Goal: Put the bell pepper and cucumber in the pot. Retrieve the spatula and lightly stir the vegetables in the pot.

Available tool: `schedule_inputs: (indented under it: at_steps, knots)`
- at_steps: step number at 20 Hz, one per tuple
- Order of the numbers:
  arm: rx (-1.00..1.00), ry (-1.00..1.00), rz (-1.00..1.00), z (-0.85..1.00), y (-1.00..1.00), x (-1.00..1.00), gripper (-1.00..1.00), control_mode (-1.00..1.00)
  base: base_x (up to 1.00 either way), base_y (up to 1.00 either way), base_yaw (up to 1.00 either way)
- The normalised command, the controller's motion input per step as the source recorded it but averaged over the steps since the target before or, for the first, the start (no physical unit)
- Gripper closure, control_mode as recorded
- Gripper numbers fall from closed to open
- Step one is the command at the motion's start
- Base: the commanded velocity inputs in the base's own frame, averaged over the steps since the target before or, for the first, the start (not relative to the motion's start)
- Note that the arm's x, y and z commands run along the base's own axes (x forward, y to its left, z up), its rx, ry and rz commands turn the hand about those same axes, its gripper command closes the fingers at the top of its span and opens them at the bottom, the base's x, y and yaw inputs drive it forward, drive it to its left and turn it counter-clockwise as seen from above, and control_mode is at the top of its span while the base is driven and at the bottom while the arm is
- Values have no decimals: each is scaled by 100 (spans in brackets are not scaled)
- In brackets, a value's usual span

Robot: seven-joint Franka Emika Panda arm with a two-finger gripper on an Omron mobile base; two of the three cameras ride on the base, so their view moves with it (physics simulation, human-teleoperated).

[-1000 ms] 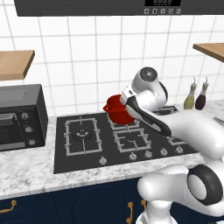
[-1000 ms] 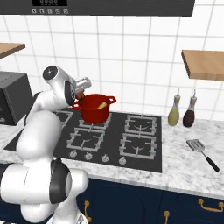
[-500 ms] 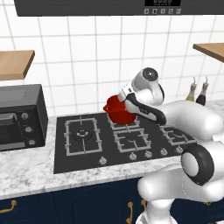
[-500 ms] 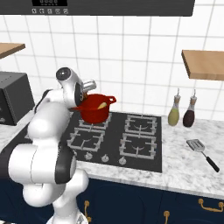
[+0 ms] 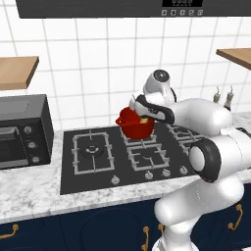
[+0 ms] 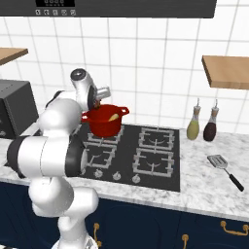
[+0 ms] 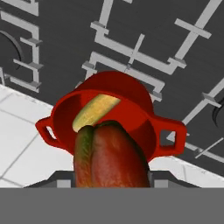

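Pepper carried over the pot
Gripper [image 7: 109,186], pinching the bell pepper [image 7: 109,155], has swung above the pot [image 7: 144,118] at frame centre; cucumber [image 7: 94,110] lies inside, release next

Bright, even, flat rendered light all round; faint soft shadows, a mild sheen on the pot [image 6: 104,125], everything sharp.

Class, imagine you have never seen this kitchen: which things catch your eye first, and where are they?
The glossy red pot on the back middle burner stands out, with a pale green cucumber lying inside it. Just above it, the tool holds a red-green bell pepper. On the marble counter to the right of the hob lies the spatula.
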Motion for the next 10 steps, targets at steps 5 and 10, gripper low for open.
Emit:
schedule_inputs:
  at_steps: [5, 10]
  knots:
    - [0, 3, 0, -30, 1, 23, 100, -100, 0, 0, 0]
    - [0, 0, 0, -37, 0, 11, 100, -100, 0, 0, 0]
